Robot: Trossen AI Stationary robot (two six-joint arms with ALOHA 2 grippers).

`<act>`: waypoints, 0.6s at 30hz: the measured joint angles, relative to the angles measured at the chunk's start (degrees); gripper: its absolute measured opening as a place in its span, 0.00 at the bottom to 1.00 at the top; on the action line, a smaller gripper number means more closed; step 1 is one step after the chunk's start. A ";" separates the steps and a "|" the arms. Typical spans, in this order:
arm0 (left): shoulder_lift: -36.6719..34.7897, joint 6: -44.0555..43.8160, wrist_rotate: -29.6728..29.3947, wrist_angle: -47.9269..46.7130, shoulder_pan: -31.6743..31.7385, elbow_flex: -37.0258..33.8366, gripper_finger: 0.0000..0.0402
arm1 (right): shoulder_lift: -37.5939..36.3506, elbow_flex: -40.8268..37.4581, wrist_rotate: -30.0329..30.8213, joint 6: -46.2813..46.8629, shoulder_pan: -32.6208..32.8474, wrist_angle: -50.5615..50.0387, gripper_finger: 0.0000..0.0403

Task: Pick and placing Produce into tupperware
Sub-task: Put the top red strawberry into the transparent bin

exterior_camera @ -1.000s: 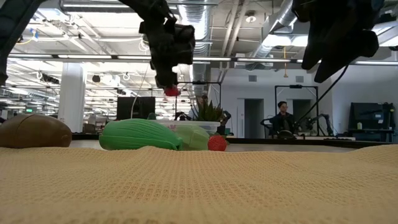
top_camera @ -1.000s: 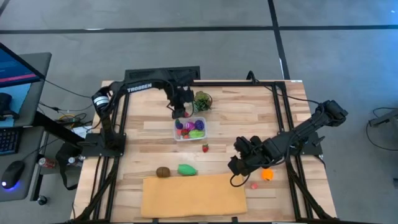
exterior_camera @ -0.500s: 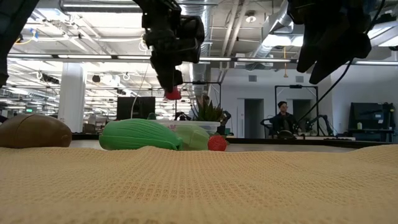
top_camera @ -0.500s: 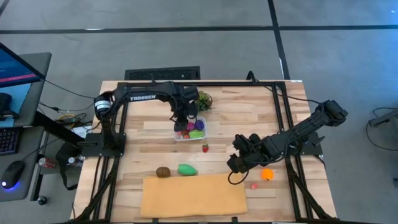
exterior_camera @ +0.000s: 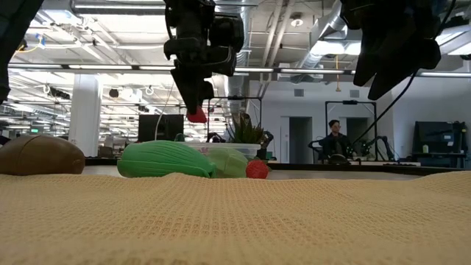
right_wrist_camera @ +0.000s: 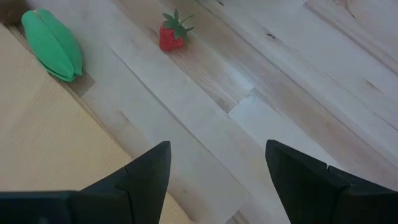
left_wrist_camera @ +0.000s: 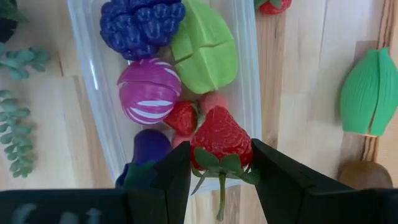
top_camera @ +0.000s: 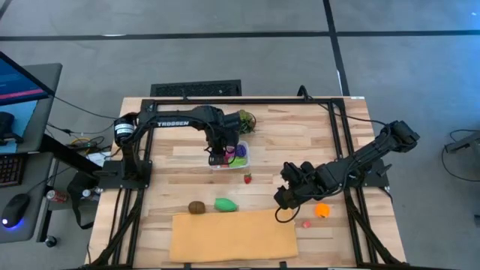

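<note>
- The left gripper [top_camera: 218,153], closed on a strawberry [left_wrist_camera: 221,136], has been carried from the far edge of the tupperware [top_camera: 241,163] to a spot above its near-left part.
- The gripped strawberry has been brought lower toward the tupperware in the low view.

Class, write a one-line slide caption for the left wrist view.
Left gripper holds a strawberry above the clear tupperware, already filled with produce.
</note>
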 joint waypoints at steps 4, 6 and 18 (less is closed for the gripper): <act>0.00 0.04 -2.50 -0.90 -1.25 0.00 0.36 | 0.00 0.00 0.00 -0.02 0.00 0.00 0.63; 0.00 0.08 -2.97 -0.90 -1.77 0.02 0.36 | 0.00 0.00 0.00 -0.09 0.00 0.00 0.63; 0.31 1.84 -5.86 0.92 -4.28 -5.67 0.36 | 0.01 0.00 0.00 -0.07 0.00 0.00 0.63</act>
